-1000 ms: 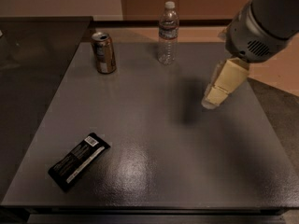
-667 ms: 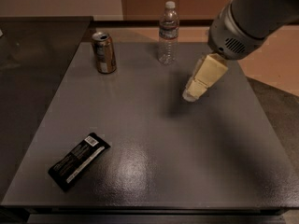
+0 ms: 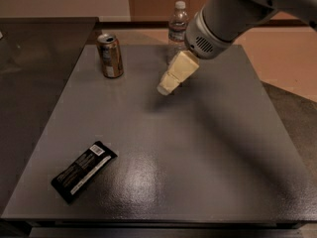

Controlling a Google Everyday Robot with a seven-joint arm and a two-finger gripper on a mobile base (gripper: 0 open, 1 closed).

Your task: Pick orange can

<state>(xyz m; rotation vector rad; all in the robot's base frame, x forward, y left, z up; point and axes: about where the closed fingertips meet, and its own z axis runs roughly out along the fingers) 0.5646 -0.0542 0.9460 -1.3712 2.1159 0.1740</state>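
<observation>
Orange can: the orange can (image 3: 110,55) stands upright on the far left part of the table (image 3: 198,172), close to its back edge.
Can to gripper: the gripper (image 3: 166,87) hangs to the can's right and a little nearer the camera, apart from it, with bare tabletop between them.
Can, make and shape: a short metal cylinder with orange-brown sides, a silver top with its rim showing, and a pale patch on the label.
Gripper, look: a cream, blocky, matte piece that narrows to a rounded tip and slants down and to the left, above the table surface.
Gripper, state: cannot be told from this view; it touches nothing.
Arm: the arm (image 3: 233,14) is a thick, smooth, light grey housing with a vented collar, entering from the upper right.
Bottle: a clear plastic water bottle (image 3: 177,26) with a white cap stands upright at the back edge, taller than the can, just behind the gripper and partly covered by the arm.
Wrapper: a flat black packet (image 3: 83,171) with white print lies aslant near the front left corner, well apart from the can.
Table surface: dark grey, finely pebbled, with a dull sheen toward the front.
</observation>
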